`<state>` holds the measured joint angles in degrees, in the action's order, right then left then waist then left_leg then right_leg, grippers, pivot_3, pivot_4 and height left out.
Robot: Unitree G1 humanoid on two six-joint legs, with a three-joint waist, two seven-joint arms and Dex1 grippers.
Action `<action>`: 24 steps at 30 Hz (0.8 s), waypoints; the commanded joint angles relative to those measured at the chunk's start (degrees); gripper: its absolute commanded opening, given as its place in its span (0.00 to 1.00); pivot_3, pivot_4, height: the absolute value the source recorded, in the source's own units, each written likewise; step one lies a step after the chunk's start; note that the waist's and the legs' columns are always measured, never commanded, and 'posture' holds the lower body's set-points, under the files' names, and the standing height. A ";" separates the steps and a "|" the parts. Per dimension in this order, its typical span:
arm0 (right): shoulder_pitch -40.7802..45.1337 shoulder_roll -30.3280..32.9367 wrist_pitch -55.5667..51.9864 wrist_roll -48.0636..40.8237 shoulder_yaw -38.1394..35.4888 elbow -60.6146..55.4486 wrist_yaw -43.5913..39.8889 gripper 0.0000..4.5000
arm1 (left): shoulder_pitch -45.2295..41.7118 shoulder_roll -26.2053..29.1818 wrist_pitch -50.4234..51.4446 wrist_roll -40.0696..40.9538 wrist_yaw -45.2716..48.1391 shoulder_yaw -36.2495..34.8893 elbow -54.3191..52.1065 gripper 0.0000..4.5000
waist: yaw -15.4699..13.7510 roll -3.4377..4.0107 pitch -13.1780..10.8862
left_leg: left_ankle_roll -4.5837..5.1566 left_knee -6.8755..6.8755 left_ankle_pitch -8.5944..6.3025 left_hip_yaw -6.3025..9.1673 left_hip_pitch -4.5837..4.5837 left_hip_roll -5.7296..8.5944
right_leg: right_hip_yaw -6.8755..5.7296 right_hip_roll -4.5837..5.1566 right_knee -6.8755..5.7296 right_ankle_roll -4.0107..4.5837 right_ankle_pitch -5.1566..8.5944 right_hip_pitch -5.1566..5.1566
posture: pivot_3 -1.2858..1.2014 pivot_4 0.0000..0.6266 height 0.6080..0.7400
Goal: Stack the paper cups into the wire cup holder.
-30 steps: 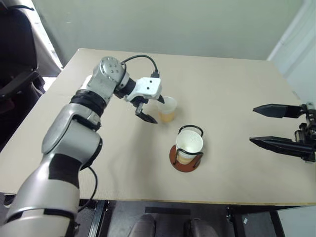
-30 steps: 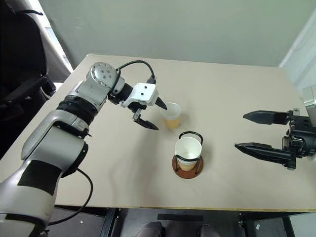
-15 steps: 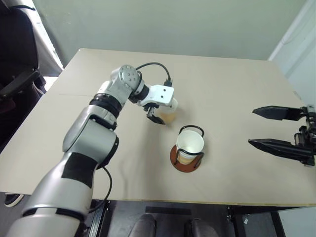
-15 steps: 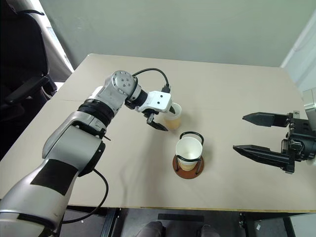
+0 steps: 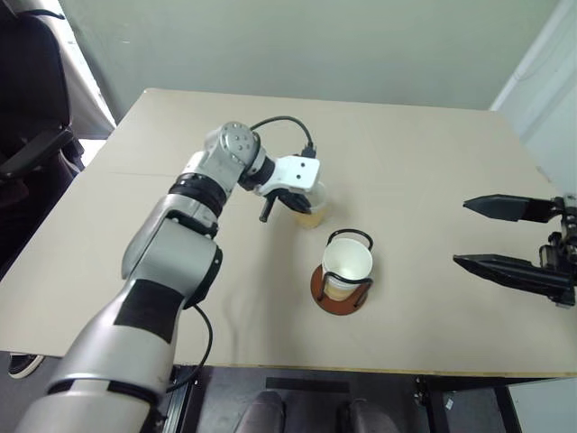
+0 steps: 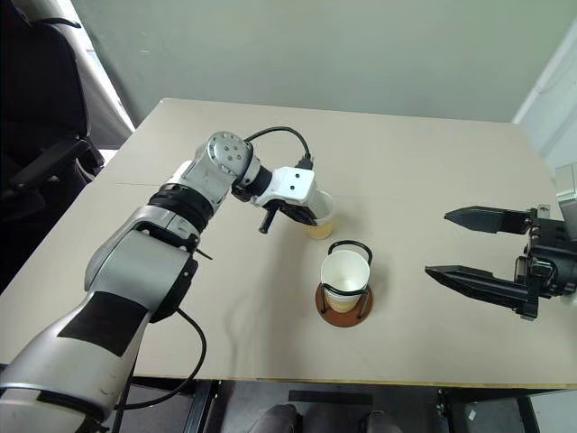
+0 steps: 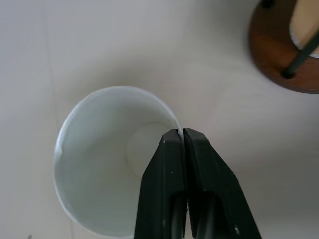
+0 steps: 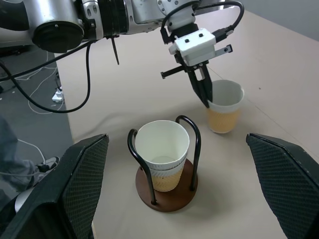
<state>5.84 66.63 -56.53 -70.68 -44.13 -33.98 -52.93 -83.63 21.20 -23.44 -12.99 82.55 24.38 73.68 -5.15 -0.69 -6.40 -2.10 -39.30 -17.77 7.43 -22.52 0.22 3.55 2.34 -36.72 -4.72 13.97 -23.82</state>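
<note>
Table [image 5: 433, 180], flat matte beige board with a plain squared edge, standing against a pale green-grey wall; dark chair at the robot's left, white panel at far right. Wire cup holder [image 5: 341, 287] sits near the table's front middle: round reddish-brown disc base, two thin black wire arches, with a paper cup [image 5: 347, 264] standing upright inside, tan outside, white inside, rolled white rim; how many cups are nested there I cannot tell. Loose cup [image 5: 311, 212] stands upright just behind and left of the holder, apart from it. Left gripper [image 7: 180, 137], smooth black fingers on a white wrist block with a black cable, is pinched tight on that cup's rim, one finger inside and one outside the wall. Right gripper [image 5: 509, 236], long tapered textured black fingers, hovers spread wide over the table's right side, holding nothing. A second ago the left fingers were wide apart beside the loose cup; since then they have clamped onto its rim, while the right gripper has kept its place.
</note>
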 commanded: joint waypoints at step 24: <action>-4.55 2.52 -1.88 1.93 -9.01 1.21 -5.81 1.00 | -6.94 23.95 19.04 61.80 9.95 27.13 -49.06 0.01 | 0.49 0.05 0.01 | 0.28 -0.68 -0.18 0.21 0.20 0.04 | 0.34 0.22 -0.16 -0.16 0.03 0.13 | 0.52 0.24 1.00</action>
<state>1.03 68.82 -58.60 -68.49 -50.57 -32.21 -58.94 -88.75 44.44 -2.88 46.43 90.81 50.21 26.82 -4.66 -0.64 -6.39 -1.78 -39.99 -17.98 7.64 -22.24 0.26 3.92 2.58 -36.87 -4.88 13.99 -23.61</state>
